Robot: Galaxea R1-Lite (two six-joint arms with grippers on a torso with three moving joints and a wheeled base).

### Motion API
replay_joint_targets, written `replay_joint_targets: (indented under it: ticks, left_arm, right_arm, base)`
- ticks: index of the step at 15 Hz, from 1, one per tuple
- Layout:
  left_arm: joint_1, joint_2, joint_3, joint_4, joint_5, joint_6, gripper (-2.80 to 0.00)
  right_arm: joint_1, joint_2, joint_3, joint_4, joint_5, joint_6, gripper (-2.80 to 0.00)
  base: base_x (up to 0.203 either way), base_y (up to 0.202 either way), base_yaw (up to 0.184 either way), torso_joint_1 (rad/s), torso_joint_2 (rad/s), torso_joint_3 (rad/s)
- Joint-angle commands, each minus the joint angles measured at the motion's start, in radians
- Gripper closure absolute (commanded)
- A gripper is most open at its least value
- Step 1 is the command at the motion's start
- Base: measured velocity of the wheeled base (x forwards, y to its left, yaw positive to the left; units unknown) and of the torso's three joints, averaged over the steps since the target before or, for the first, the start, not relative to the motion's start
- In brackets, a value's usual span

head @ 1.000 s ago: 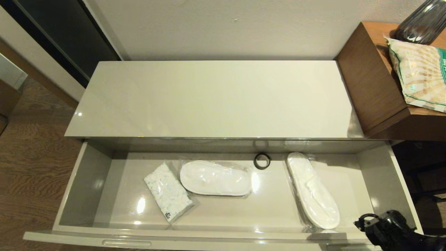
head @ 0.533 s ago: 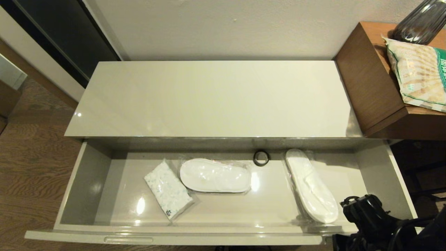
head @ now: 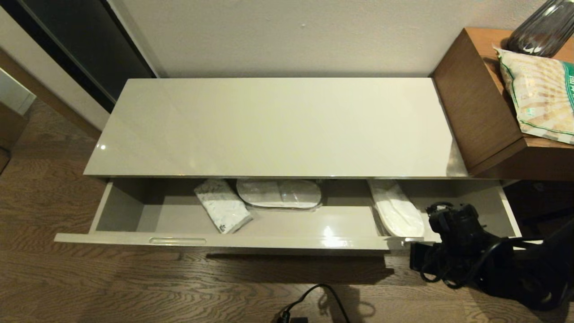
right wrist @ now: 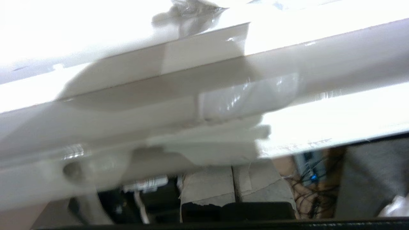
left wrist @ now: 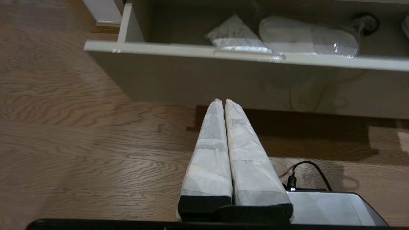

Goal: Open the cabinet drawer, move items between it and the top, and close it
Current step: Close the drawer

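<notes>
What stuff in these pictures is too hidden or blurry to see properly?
- Right gripper, head view: the arm's black body hides its fingertips at the cabinet drawer front.
- Right wrist view: glare and blur smear the drawer rim, so the contact there is unclear.
- Slipper packs and tissue packet, head view: the top covers their far ends.
- Black ring: the top hides it in the head view; dim in the left wrist view.
- Left gripper: outside the head view.

No lettering can be read for certain. The green-and-cream bag (head: 540, 96) on the brown tabletop (head: 484, 112) at far right bears white characters on its green edge, too small to make out.
</notes>
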Motion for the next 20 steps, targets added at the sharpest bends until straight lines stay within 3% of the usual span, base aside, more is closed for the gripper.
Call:
replay_joint_targets:
  ticks: [1,5,8,11,15,18,20]
  left_arm:
    - [0.0,-0.002,0.0,0.001,0.0,-0.001,0.0]
    - [0.0,-0.002,0.0,0.001,0.0,-0.001,0.0]
    - [0.0,-0.002,0.0,0.001,0.0,-0.001,0.0]
    - [0.0,-0.002,0.0,0.0,0.0,-0.001,0.0]
    - [0.0,-0.002,0.0,0.001,0.0,-0.001,0.0]
    - [0.0,-0.002,0.0,0.001,0.0,-0.001,0.0]
    - [0.0,-0.002,0.0,0.001,0.0,-0.001,0.0]
  right_arm:
    - [-0.026,0.06,-0.147,-0.003,-0.024,-0.039,0.0]
    - [-0.083,0.111,-0.345,0.0,-0.059,-0.129,0.0]
    - [-0.096,0.113,-0.388,-0.012,-0.098,-0.169,0.0]
    - [-0.086,0.072,-0.319,-0.012,-0.118,-0.169,0.0]
    - [-0.019,-0.181,-0.111,0.03,-0.136,-0.17,0.0]
    - [0.002,-0.479,-0.067,0.242,-0.161,-0.17,0.0]
    - [0.008,-0.739,-0.124,0.55,-0.181,-0.165,0.0]
  base:
    - [0.0,0.0,0.0,0.0,0.0,0.0]
    - [0.0,0.0,0.0,0.0,0.0,0.0]
    - [0.0,0.0,0.0,0.0,0.0,0.0]
    - [0.0,0.0,0.0,0.0,0.0,0.0]
    - [0.0,0.0,0.0,0.0,0.0,0.0]
    - [0.0,0.0,0.0,0.0,0.0,0.0]
    - [0.0,0.0,0.0,0.0,0.0,0.0]
